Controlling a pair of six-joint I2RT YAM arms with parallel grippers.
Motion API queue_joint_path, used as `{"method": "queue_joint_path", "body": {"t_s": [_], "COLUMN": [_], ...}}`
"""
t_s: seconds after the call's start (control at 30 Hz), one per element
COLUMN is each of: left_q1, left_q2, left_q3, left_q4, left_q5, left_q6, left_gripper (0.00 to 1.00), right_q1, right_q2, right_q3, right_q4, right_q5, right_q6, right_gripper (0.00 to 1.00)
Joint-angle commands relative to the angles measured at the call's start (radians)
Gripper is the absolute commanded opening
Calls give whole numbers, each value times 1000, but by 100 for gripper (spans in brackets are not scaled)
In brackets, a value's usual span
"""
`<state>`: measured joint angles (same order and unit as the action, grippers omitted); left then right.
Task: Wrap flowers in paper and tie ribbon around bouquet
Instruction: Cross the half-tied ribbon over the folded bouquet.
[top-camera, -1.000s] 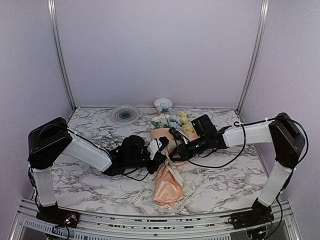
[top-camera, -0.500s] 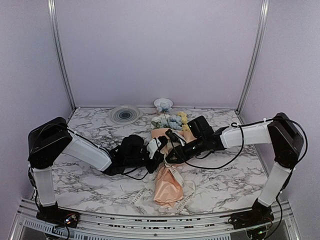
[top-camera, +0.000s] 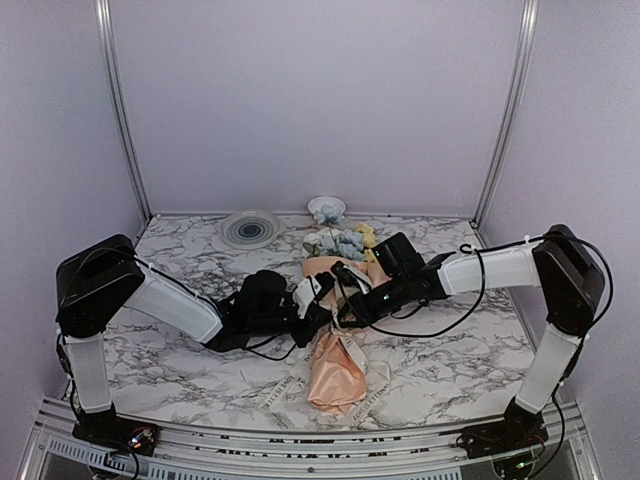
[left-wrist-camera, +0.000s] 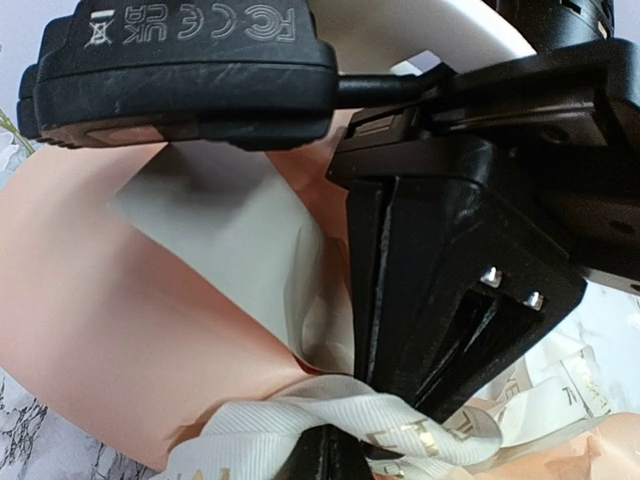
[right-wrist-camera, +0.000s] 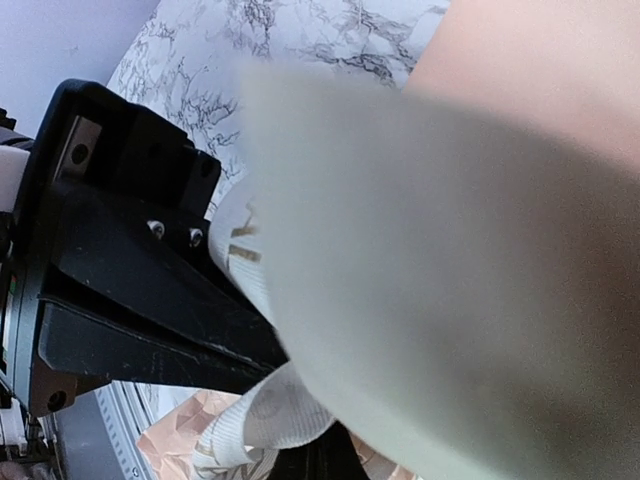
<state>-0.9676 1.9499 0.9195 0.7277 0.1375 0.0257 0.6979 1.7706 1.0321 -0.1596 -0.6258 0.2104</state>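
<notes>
The left gripper (top-camera: 318, 300) and right gripper (top-camera: 346, 300) meet almost tip to tip over the middle of the bouquet (top-camera: 336, 372), both closed at the ribbon (top-camera: 352, 348). Beyond their fingertips the flowers (top-camera: 345, 243) fan out. Nearer than the fingertips, the bouquet's peach cone lies on the marble table (top-camera: 450, 350).

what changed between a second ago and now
The right hand sank slightly over the bouquet and closed, apparently on the ribbon. The left hand stayed shut on the ribbon. The bouquet and the grey dish at the back lie as before.
</notes>
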Motion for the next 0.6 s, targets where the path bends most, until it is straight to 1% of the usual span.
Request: {"method": "queue_joint_path", "body": {"t_s": [0.0,0.2,0.33,0.37,0.4,0.43,0.5,0.57], "left_q1": [-3,-2,-3,-3,-2,-3,-3,-3], "left_q2": [-38,-32,-30,-34,-39,-46,-67,-95], "left_q3": [-31,-25,-22,-25,-30,-37,-53,-76], "left_q4": [38,40,39,39,40,38,39,38], "left_q5": [4,18,14,10,6,0,-10,-13], "left_q6": [11,13,10,11,16,18,25,35], "left_gripper": [0,0,0,2,8,12,16,25], "right_q1": [-8,-17,-17,-18,-20,-23,-24,-23], "right_q2": [-38,-68,-73,-76,-78,-78,-77,-75], "right_q3": [41,19,16,17,17,17,26,29], "right_q4": [-10,27,18,16,11,4,-29,-53], "right_q5": [24,-23,-3,5,15,31,99,138], "right_q6": [8,18,19,19,21,22,17,11], "right_gripper": [0,0,0,0,0,0,0,0]}}
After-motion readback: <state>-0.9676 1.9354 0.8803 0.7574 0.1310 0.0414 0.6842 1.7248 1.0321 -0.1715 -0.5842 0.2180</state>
